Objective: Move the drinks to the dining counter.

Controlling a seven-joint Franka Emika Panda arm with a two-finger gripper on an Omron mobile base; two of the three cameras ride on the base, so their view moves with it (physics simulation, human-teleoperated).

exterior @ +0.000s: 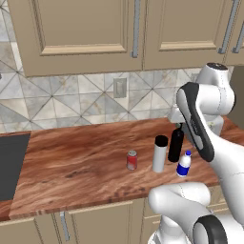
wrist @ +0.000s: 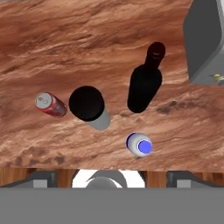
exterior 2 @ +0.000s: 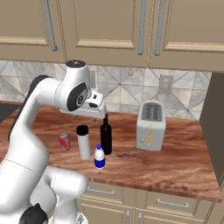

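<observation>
Four drinks stand close together on a reddish wood countertop (exterior: 76, 167) against the tiled wall: a short red can (exterior: 132, 160) (exterior 2: 64, 141) (wrist: 50, 104), a tall pale-grey cylinder with a black cap (exterior: 159, 155) (exterior 2: 83, 142) (wrist: 89, 105), a slim black bottle (exterior: 176, 145) (exterior 2: 106, 138) (wrist: 144, 87) and a small blue-and-white bottle (exterior: 184, 164) (exterior 2: 99, 157) (wrist: 140, 145). My gripper (wrist: 113, 177) (exterior 2: 96, 112) hangs above the group, pointing down, open, with nothing between its fingers. The dining counter is out of view.
A silver toaster (exterior 2: 151, 124) (wrist: 205, 43) stands just right of the drinks. A black cooktop (exterior: 9, 164) is set into the counter's left end. Beige wall cabinets (exterior: 86, 28) hang above, and a dark side wall (exterior 2: 215, 131) closes the right end.
</observation>
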